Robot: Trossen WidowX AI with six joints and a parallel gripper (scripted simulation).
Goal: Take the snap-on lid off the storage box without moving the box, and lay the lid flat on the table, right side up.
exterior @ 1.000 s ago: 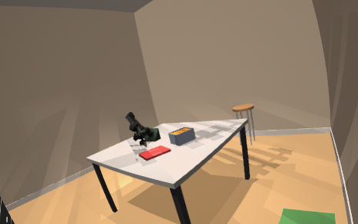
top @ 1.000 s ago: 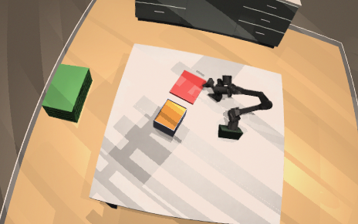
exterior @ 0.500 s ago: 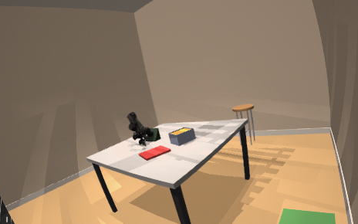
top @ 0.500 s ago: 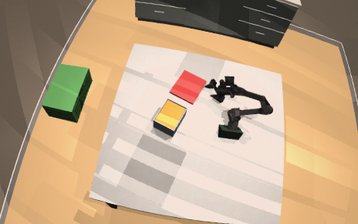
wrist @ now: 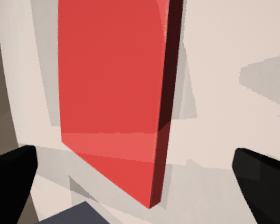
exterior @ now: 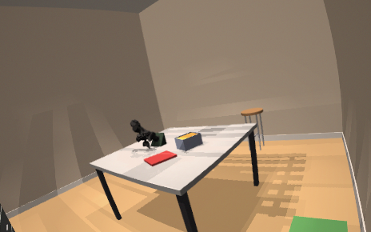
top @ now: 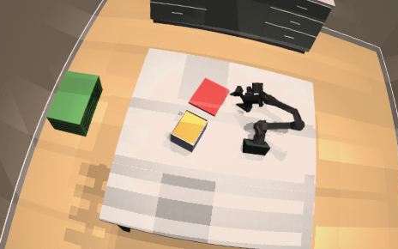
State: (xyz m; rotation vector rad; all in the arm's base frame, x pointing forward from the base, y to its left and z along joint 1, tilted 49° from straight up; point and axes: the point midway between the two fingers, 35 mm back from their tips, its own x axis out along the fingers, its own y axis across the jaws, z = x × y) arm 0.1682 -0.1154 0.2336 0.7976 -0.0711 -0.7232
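Observation:
The red lid (top: 209,96) (exterior: 160,158) (wrist: 118,83) lies flat on the white table (top: 257,193) (exterior: 204,160), apart from the box. My gripper (top: 240,100) (exterior: 147,142) (wrist: 138,157) is open and empty. It hangs just to the right of the lid, a little above the table, its black fingers apart at both sides of the wrist view.
The arm's base (top: 256,147) sits on the table right of the box. A green crate (top: 75,103) stands on the floor to the left, a dark drawer cabinet (top: 240,17) at the back. A wooden stool (exterior: 253,114) stands beyond the table.

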